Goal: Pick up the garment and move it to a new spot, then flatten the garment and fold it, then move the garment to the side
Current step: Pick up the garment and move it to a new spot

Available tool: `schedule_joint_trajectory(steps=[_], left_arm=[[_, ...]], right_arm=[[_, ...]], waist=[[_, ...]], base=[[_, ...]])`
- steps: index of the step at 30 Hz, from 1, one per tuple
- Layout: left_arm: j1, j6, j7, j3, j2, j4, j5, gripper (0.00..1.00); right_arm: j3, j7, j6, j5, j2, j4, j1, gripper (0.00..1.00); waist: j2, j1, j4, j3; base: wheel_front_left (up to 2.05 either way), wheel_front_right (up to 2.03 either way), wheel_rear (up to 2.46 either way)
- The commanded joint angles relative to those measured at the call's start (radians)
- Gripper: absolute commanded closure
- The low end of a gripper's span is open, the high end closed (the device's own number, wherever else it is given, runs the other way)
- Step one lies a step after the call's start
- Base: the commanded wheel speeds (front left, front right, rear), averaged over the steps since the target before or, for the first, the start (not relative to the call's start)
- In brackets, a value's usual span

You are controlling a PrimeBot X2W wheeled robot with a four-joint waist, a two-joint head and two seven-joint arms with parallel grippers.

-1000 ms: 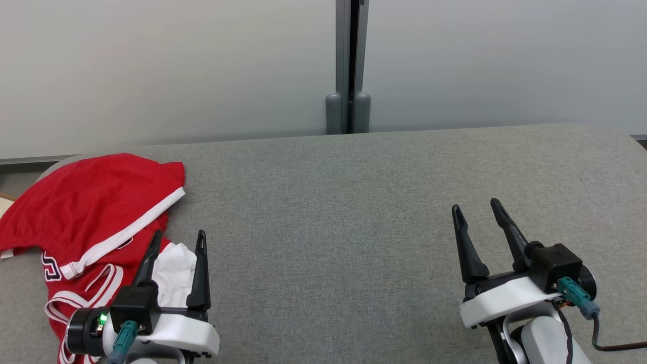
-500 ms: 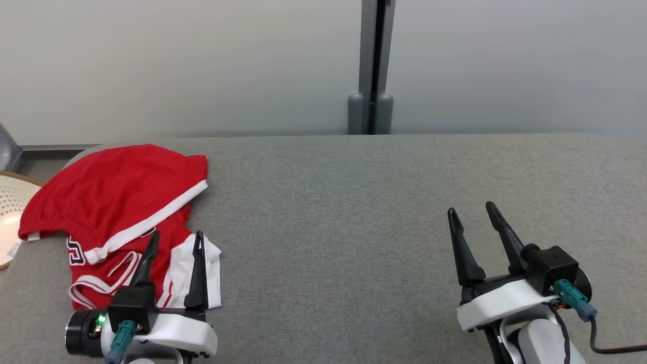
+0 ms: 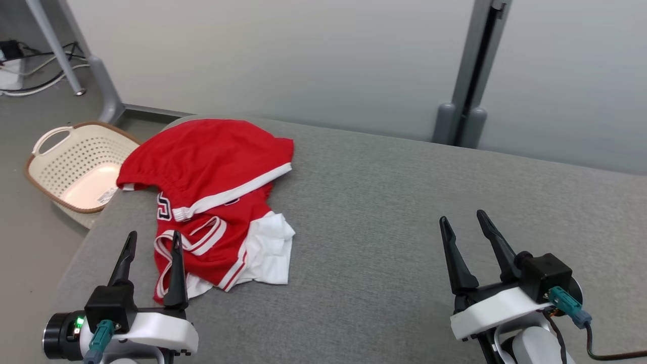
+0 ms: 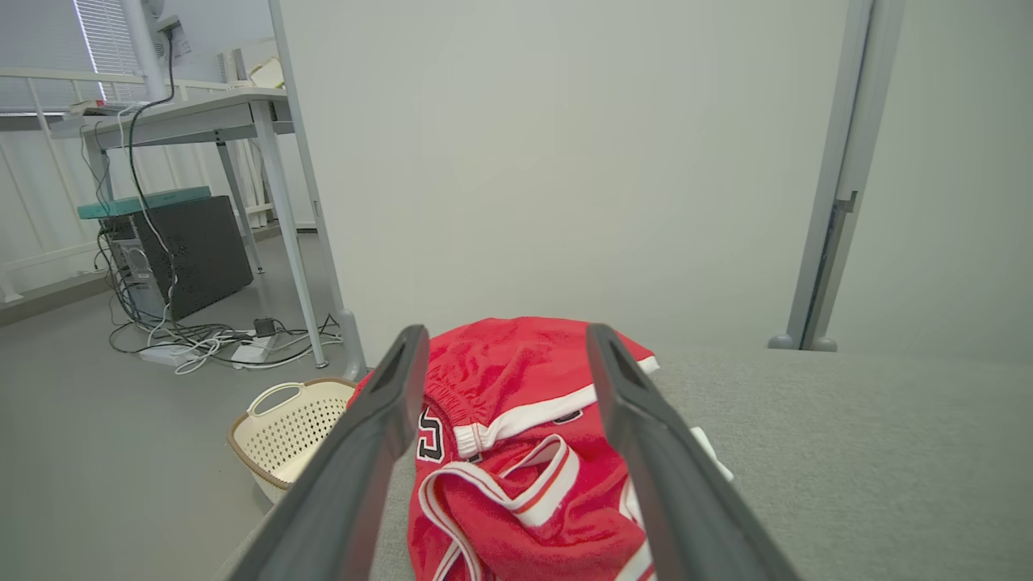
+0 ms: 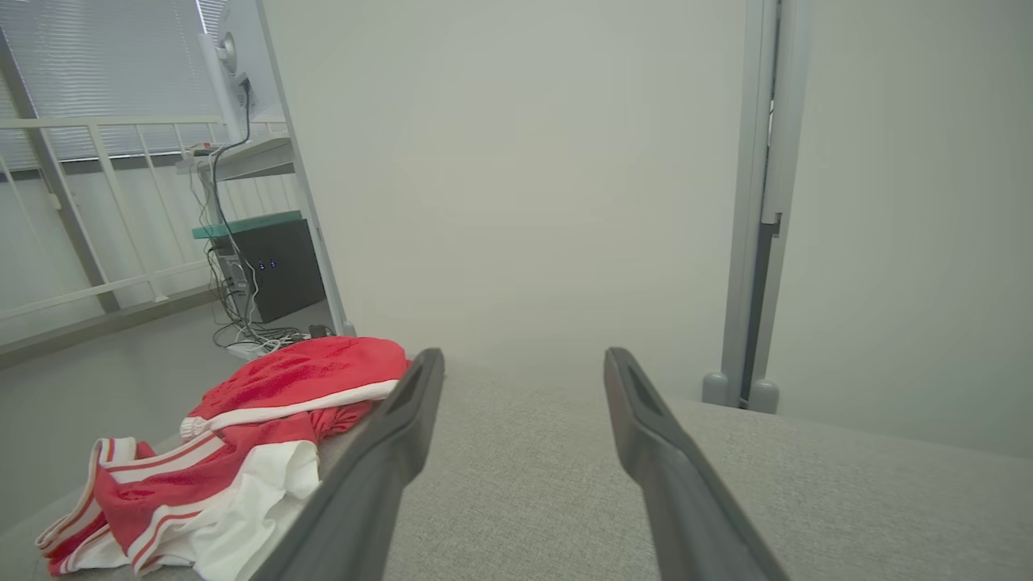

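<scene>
Left pincer [image 3: 154,233], spread and empty, hangs just beside the near edge of the crumpled red-and-white garment [image 3: 212,167] at the left end of the grey worktop [image 3: 379,202], while the right pincer [image 3: 461,216], equally spread, hangs well apart over bare cloth, seen from the head. From the left wrist, the long fingers point nearly level at the heap, framing a white-banded edge, probably the firmest hold on light, limp, slippery fabric. From the right wrist, the garment lies off to the left.
</scene>
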Motion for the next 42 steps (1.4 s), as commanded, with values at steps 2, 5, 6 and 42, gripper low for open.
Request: schedule_joint_trajectory(steps=[2, 5, 6, 42], left_arm=[[0.004, -0.003, 0.000, 0.007, 0.005, 0.000, 0.000, 0.00], [0.008, -0.004, 0.000, 0.015, 0.008, 0.002, -0.001, 0.00], [0.010, -0.004, 0.000, 0.017, 0.007, 0.002, -0.003, 0.00], [-0.298, -0.153, 0.665, 0.011, 0.204, 0.235, -0.338, 0.00]], right_arm=[[0.003, -0.006, 0.000, 0.008, -0.002, -0.006, 0.007, 0.00], [0.011, -0.006, 0.000, 0.015, -0.003, -0.007, 0.006, 0.00], [0.013, -0.006, 0.000, 0.016, -0.003, -0.007, 0.006, 0.00], [0.049, -0.006, 0.000, -0.001, -0.003, -0.015, -0.094, 0.00]], waist=[[0.0000, 0.0000, 0.070, -0.003], [0.0000, 0.0000, 0.109, -0.004], [0.0000, 0.0000, 0.120, -0.004], [0.0000, 0.0000, -0.121, 0.150]], base=[[0.00, 0.00, 0.00], [0.00, 0.00, 0.00], [0.00, 0.00, 0.00], [0.00, 0.00, 0.00]])
